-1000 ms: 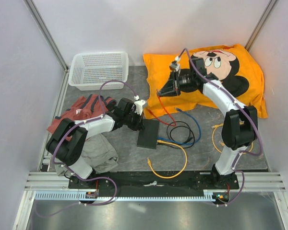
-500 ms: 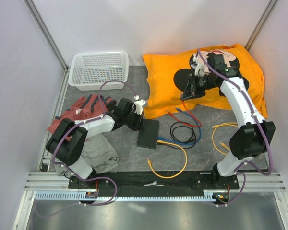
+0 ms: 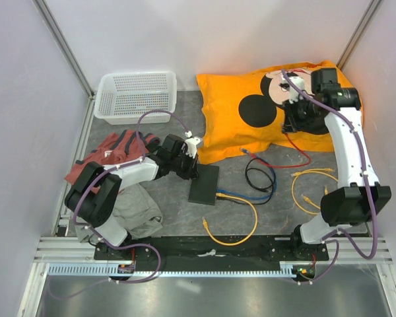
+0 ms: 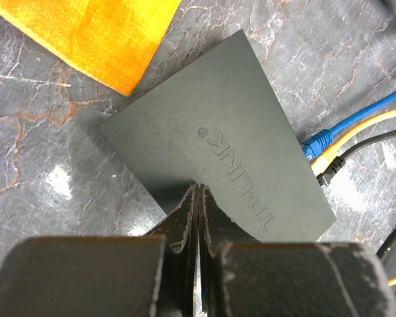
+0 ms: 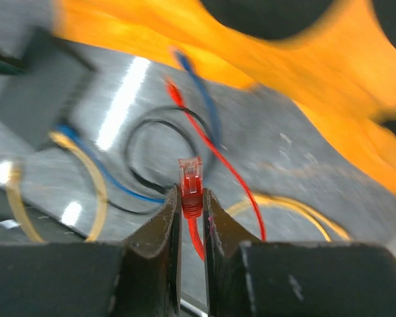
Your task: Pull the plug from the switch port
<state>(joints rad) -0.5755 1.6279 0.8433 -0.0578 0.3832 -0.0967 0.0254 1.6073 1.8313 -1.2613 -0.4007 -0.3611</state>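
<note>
**1. Left pincer**
The left pincer (image 4: 197, 190) is fully closed. Its 2 fingers are pressed together with nothing between them. The tips sit over the near edge of the switch (image 4: 218, 132); contact cannot be confirmed. The switch lies flat on the table, directly ahead of the tips, with its lettered face up. To the right of the tips, 3 leads enter the switch's side: a blue plug (image 4: 317, 141), a yellow cable (image 4: 373, 123) and a black cable (image 4: 366, 146). Ahead and to the left of the tips lies a corner of the orange pillow (image 4: 99, 33), near the switch but apart from it.

**2. Right pincer**
The right pincer (image 5: 191, 196) is set narrow and is clamped on the red plug (image 5: 191, 173). The plug stands upright between the 2 fingers, with its head projecting beyond the tips. The red cable (image 5: 218, 160) trails away below. The plug is clear of the switch, which lies well to the left of this pincer. In the top view, the right pincer hangs over the pillow's near edge.
</note>
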